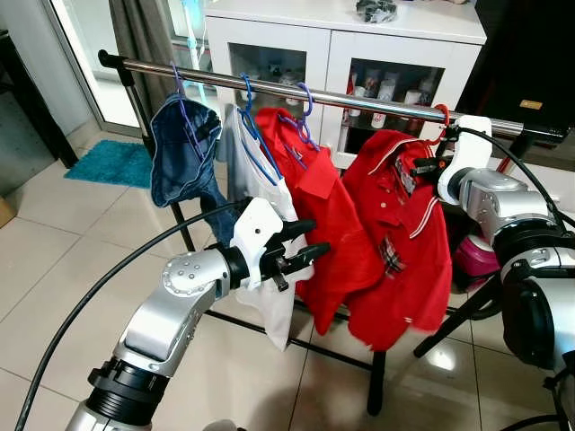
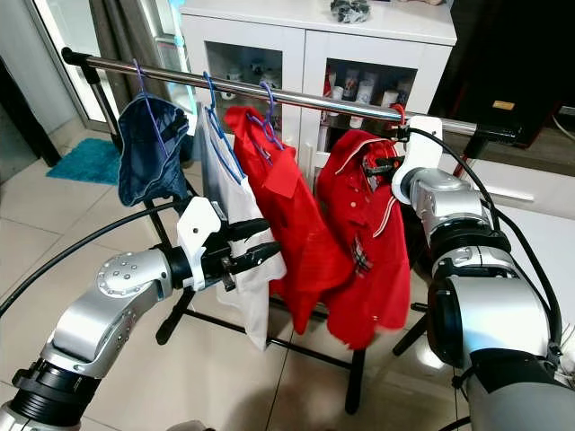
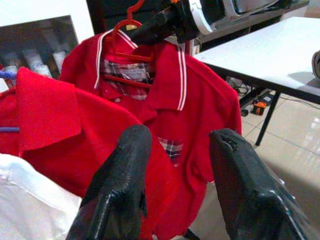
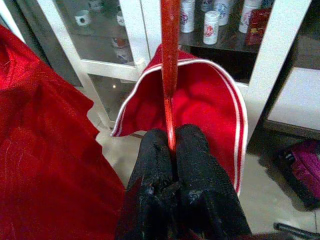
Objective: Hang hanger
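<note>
A red hanger [image 4: 170, 75] carries a red polo shirt [image 1: 400, 233] with white collar stripes at the right end of the metal rail [image 1: 377, 101]. Its red hook [image 1: 440, 114] curls over the rail. My right gripper [image 1: 424, 167] is shut on the hanger's stem just below the hook; in the right wrist view the two fingers [image 4: 155, 165] pinch the thin red rod. My left gripper [image 1: 310, 241] is open, with nothing between its fingers [image 3: 125, 170]. It hovers in front of the white shirt [image 1: 260, 180], pointing towards the red garments.
On the same rail hang denim shorts [image 1: 184, 148], the white shirt on a blue hanger and another red shirt [image 1: 314, 189]. A white glass-door cabinet [image 1: 341, 45] stands behind. A teal mat [image 1: 108, 162] lies far left; a white table [image 3: 270, 50] is at right.
</note>
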Available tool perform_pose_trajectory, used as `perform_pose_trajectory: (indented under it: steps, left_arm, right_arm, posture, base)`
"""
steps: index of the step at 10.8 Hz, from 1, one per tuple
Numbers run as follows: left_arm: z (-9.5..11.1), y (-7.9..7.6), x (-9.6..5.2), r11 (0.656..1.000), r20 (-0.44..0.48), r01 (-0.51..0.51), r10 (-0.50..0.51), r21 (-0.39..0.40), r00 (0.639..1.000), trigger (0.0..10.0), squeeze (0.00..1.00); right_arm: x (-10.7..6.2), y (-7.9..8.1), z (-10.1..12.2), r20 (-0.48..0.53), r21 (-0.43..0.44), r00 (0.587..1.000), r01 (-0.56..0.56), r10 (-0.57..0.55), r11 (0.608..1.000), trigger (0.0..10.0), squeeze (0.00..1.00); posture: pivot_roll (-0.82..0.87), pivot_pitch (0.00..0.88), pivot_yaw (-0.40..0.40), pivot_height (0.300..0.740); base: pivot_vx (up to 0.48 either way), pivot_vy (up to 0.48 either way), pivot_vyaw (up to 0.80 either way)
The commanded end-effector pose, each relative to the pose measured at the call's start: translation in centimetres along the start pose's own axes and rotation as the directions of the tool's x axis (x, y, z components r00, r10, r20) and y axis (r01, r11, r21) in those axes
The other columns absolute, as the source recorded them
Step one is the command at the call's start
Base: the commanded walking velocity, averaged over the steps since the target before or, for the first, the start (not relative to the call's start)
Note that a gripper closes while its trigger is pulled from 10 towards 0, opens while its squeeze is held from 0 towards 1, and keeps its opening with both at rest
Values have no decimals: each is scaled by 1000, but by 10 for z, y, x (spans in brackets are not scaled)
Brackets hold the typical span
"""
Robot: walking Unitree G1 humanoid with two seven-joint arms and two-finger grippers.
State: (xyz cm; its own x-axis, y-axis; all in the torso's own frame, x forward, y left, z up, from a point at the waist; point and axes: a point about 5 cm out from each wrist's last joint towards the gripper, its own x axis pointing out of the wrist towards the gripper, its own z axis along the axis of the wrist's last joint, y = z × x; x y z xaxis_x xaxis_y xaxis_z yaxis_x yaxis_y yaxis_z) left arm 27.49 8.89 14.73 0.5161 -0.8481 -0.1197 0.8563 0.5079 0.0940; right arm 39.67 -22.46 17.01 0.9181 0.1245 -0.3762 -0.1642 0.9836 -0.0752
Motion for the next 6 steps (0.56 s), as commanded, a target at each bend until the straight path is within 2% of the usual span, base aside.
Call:
perform_pose_trajectory:
  steps: [1,2,4,6]
  left_arm:
    - [1,1,2,1000,-12,12,-12,24,1000,10000,0]
    - [1,1,2,1000,-10,11,-11,25,1000,10000,0]
    - [0,0,-1,1000,-7,-9,9,24,1000,10000,0]
    - [-4,0,-4,999,-16,-41,41,16,999,10000,0]
  right_arm:
    - [1,5,9,30,-14,999,-23,23,1000,0,0]
    - [1,5,10,43,-23,999,-30,31,999,0,0]
    - [-4,3,24,185,-31,981,-46,51,998,0,0]
    - [-13,-5,30,263,-9,963,-61,61,998,0,0]
  posture:
    - [-9,0,26,740]
    - [-9,0,26,740]
    - [-6,0,19,740]
    - [-16,0,25,740]
  base:
    - [0,0,0]
    - [0,0,0]
    - [0,0,0]
    - [0,0,0]
